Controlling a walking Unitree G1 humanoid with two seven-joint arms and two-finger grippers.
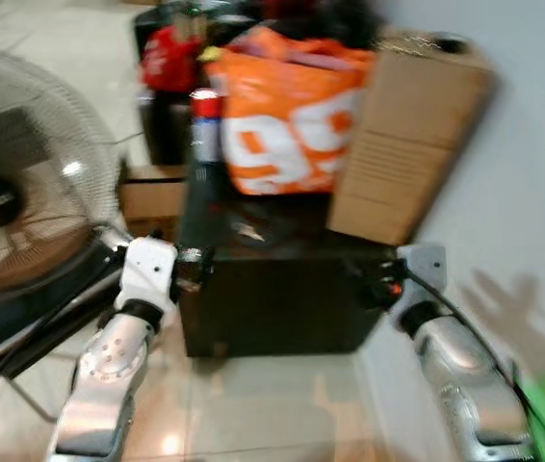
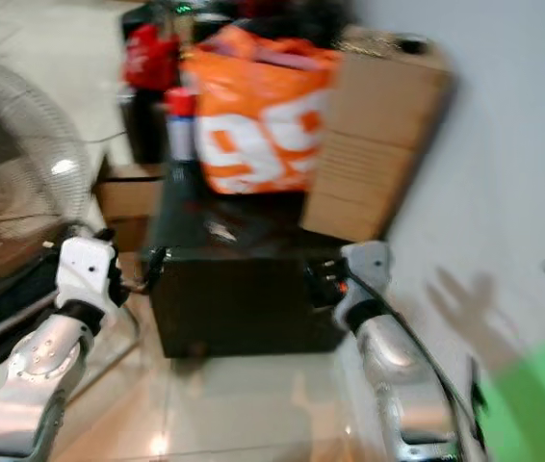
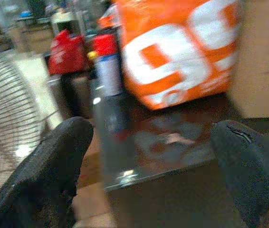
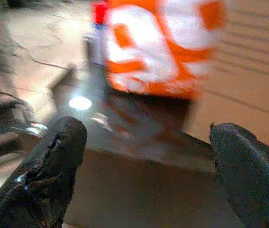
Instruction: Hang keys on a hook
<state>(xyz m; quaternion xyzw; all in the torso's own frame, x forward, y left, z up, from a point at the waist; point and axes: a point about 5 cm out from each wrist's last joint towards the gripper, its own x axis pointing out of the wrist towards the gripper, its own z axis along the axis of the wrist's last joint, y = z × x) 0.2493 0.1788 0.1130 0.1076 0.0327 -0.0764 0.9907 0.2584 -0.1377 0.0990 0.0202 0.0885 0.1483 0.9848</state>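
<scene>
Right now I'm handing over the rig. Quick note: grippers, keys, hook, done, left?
Left gripper: fingers open, empty, at the left front corner of the dark cabinet.
Right gripper: fingers open, empty, at the cabinet's right front corner.
Keys: possibly the small pale blurred item on the cabinet top, in front of the orange bag; too blurred to confirm.
Hook: cannot make one out; pictures are motion-blurred.
Done: nothing grasped.
Left: confirm keys, pick them up, find the hook, hang them.

Small pale object (image 3: 175,138) on dark table (image 3: 172,156), ahead of the spread jaws: blurred, unidentifiable.
</scene>
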